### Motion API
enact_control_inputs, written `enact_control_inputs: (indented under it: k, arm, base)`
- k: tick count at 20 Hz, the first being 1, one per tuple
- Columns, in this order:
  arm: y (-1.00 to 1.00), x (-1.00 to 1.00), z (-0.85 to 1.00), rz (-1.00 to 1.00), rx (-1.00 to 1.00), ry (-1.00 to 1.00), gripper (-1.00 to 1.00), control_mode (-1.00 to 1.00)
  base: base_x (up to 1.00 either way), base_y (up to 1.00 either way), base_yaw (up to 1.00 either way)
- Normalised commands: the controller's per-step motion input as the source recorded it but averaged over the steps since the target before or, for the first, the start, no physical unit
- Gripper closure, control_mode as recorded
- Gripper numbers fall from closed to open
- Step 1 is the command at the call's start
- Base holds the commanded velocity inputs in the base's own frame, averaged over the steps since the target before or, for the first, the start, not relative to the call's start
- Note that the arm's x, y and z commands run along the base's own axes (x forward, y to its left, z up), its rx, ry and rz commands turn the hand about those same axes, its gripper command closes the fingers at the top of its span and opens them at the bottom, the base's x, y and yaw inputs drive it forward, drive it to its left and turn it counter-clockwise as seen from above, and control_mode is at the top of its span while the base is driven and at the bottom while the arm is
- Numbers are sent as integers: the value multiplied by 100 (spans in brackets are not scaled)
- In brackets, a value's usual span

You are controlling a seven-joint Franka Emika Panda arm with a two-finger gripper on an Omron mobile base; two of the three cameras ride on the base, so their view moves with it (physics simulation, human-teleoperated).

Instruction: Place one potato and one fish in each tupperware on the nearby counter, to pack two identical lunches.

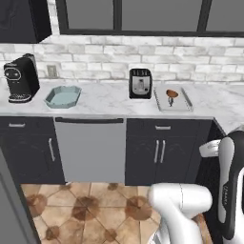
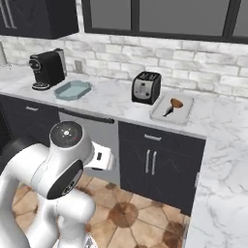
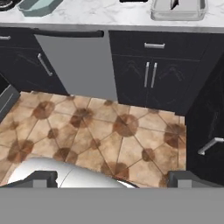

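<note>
Tupperware (image 1: 62, 96) sits on the counter (image 1: 109, 97) just beside the coffee machine (image 1: 21, 77), close to the front edge above the grey dishwasher panel (image 1: 90, 150); it lies well apart from the gripper (image 3: 111, 179), whose two dark fingertips (image 3: 41, 178) stand spread wide with nothing between them, low over the brown tiled floor (image 3: 105, 140) in the hand view. From there the tray shows at the top left corner, far up and to the left of the jaws. A toaster (image 1: 140, 83) stands upright near the middle of the counter against the white brick wall, and to its right lies a clear tupperware holding a brown potato and a dark fish. Bare marbled stone lies between the tupperware and the toaster, and more runs around the corner on the right side in the right base view. Dark cabinet doors with silver handles (image 3: 150, 74) line the floor's far edge, and another dark cabinet front closes in on the right. Open floor stretches between the robot and the cabinets.
</note>
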Motion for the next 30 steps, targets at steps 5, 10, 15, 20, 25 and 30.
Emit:
enact_control_inputs:
  k: [5, 10, 15, 20, 25, 30]
  arm:
    - [0, 0, 0, 0, 0, 0, -100, 100]
    - [0, 0, 0, 0, 0, 0, -100, 100]
    - [0, 0, 0, 0, 0, 0, -100, 100]
    - [0, 0, 0, 0, 0, 0, -100, 100]
    - [0, 0, 0, 0, 0, 0, -100, 100]
    - [0, 0, 0, 0, 0, 0, -100, 100]
  base:
    - [-100, 65, 0]
    - [-100, 45, 0]
    - [-100, 38, 28]
    - [-75, 66, 54]
    - [-10, 84, 59]
    - [37, 62, 59]
